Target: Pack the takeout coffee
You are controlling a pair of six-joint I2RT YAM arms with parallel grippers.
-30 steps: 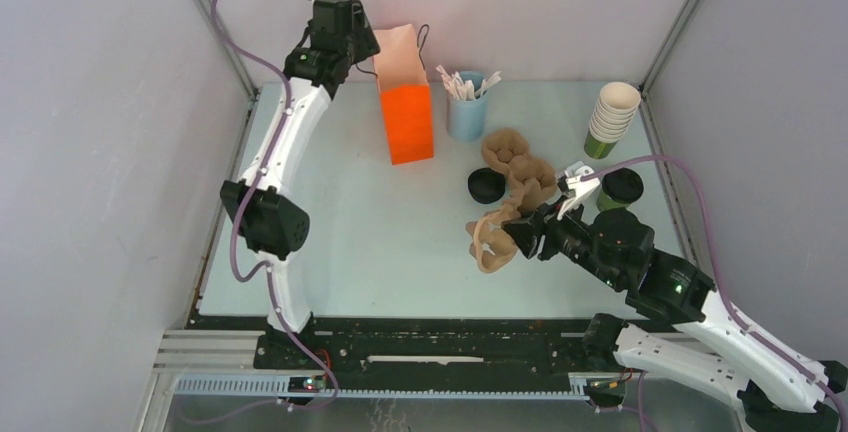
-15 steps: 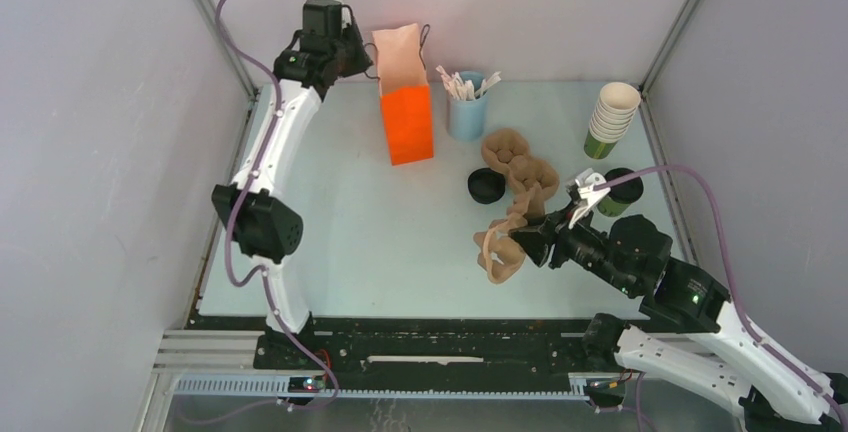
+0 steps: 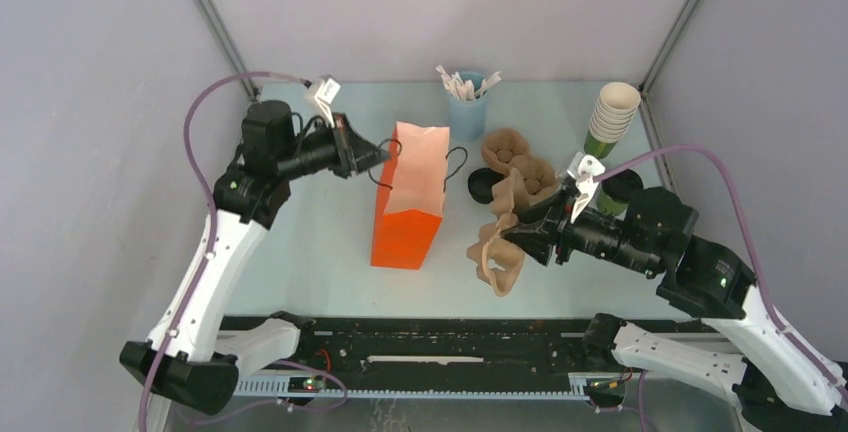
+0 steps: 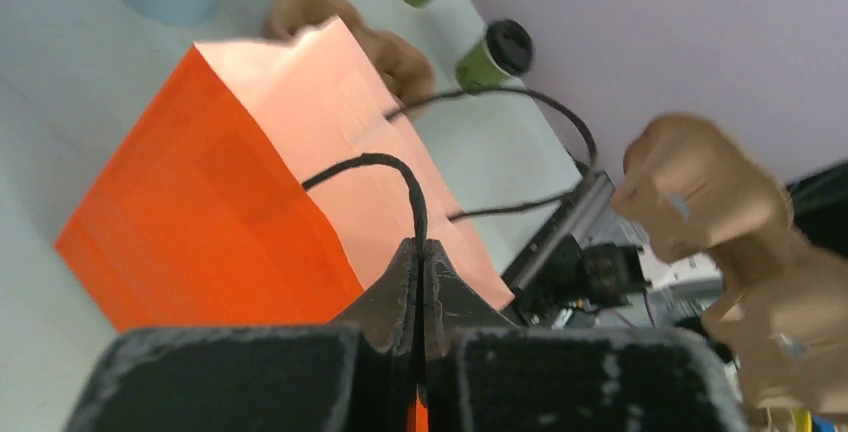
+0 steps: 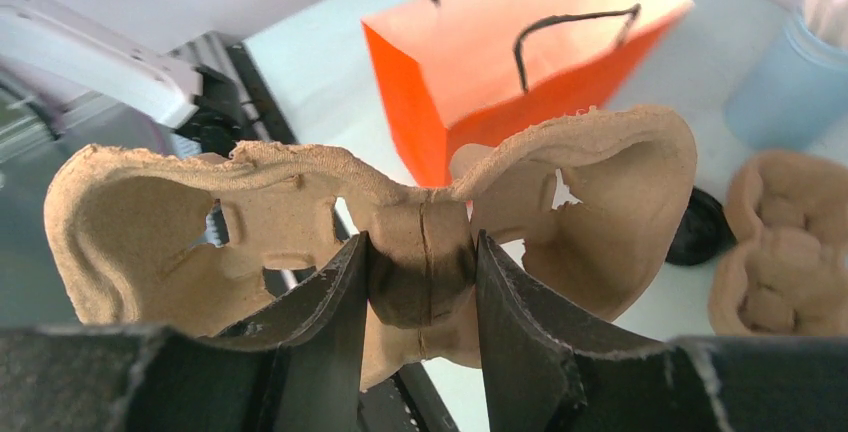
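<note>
Steadiness matters: our left gripper [image 4: 420, 249] is pinched shut on the cord handle [image 4: 400, 167] of the bag [image 3: 405, 222], the right gripper [image 5: 422, 257] clamped on the carrier [image 5: 570, 182] at its waist. We should hold the bag mouth open; the coffee [image 4: 495, 55] stands near the stacked cups [image 3: 612, 117].

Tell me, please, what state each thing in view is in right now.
orange bag: standing, mouth open.
left end effector: shut on the orange bag's black handle.
right end effector: shut on the pulp carrier's middle.
pulp carrier: held, hollows empty.
takeout coffee: upright, lidded, untouched.
cup stack: nested, lidless.
blue cup: upright, holding sticks.
</note>
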